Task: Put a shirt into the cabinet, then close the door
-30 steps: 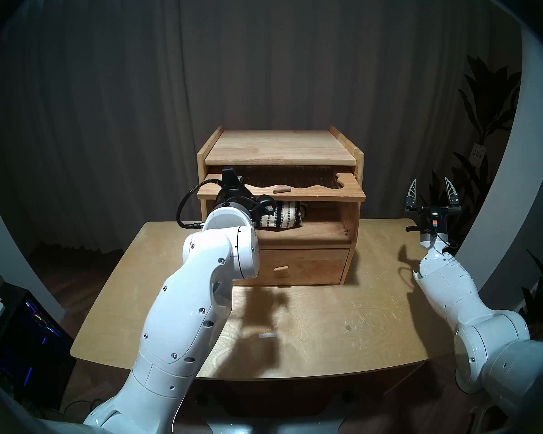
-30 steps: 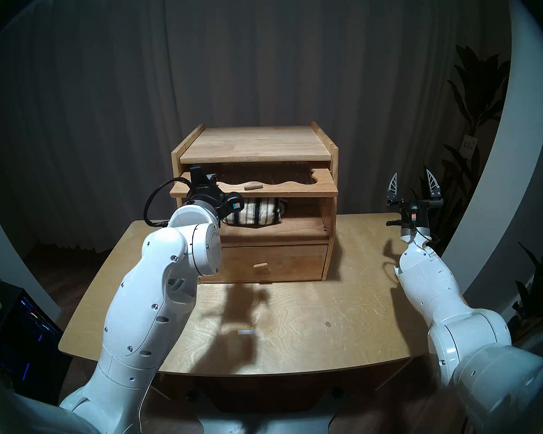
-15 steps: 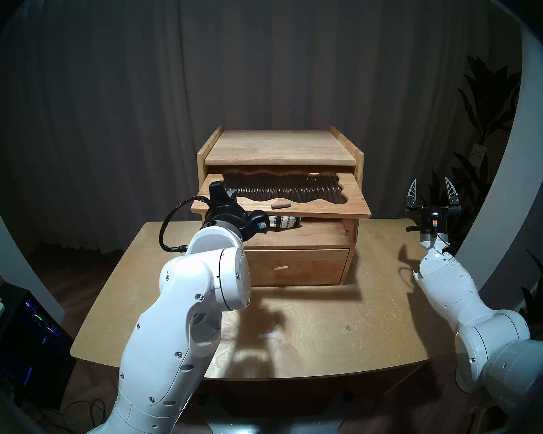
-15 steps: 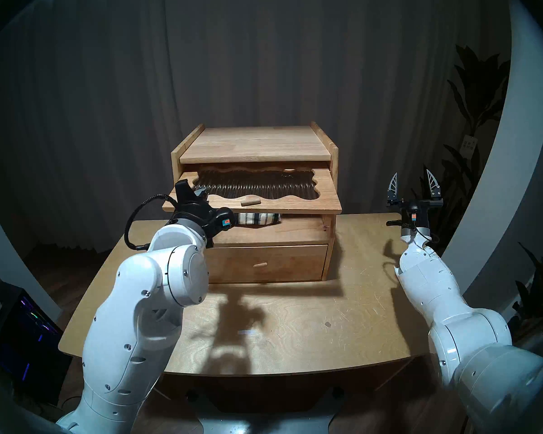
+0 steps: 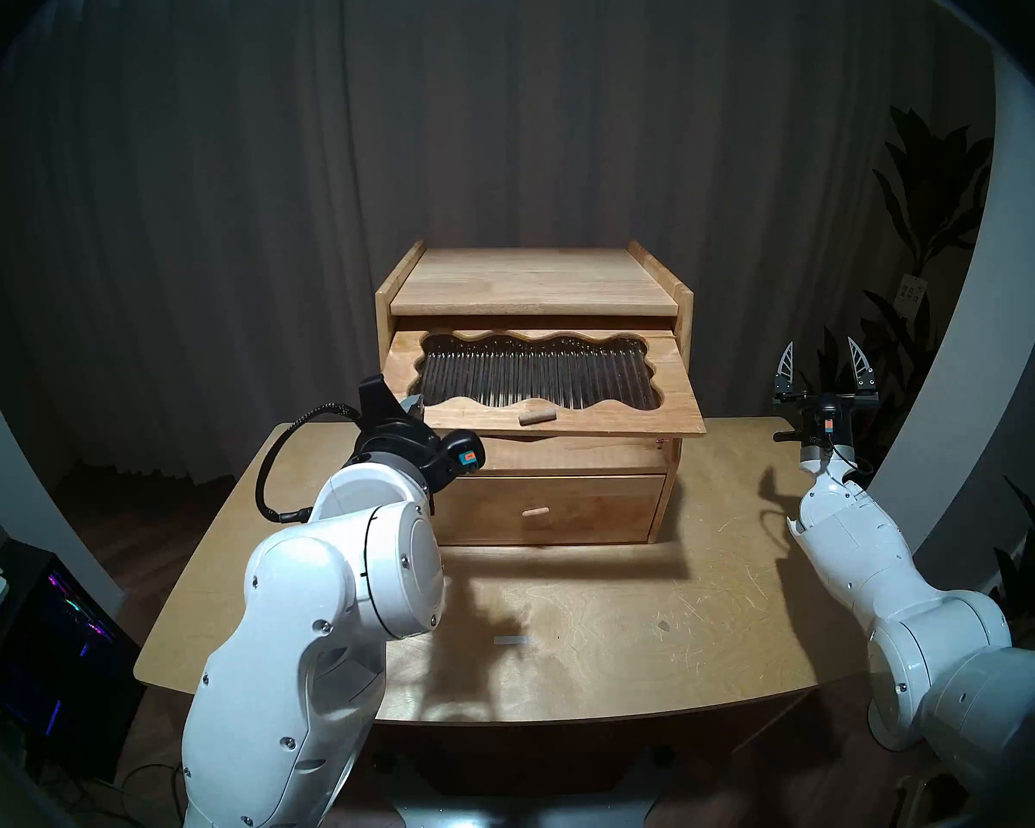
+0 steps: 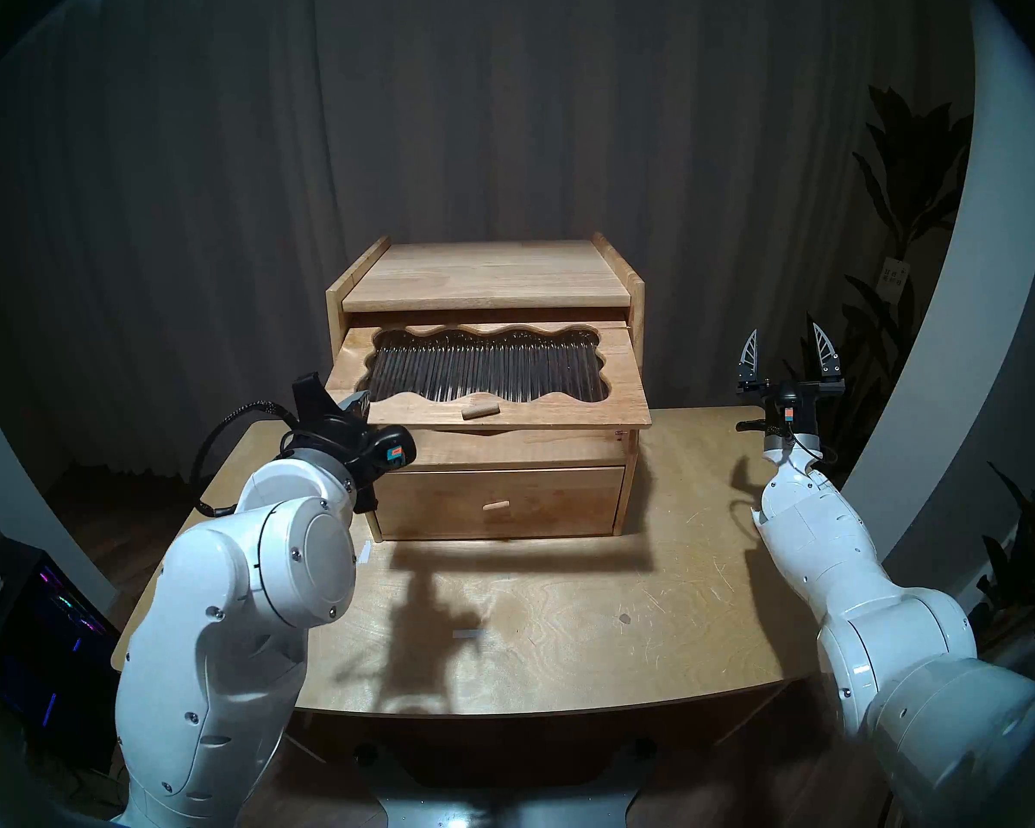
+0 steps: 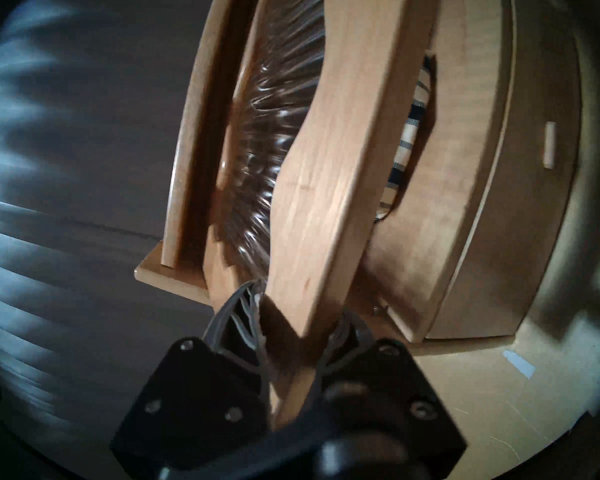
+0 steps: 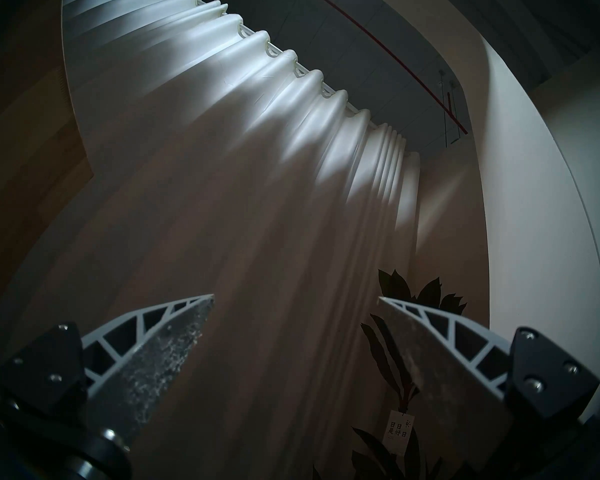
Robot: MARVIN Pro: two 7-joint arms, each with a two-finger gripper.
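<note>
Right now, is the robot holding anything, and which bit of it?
The left gripper pinches the door by its front left corner. The right gripper holds nothing.

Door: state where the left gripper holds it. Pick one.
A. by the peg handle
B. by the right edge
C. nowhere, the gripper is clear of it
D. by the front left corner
D: the left wrist view shows the left gripper with a finger on each face of the door at its corner, and the head view puts that at the front left, away from the peg handle.
</note>
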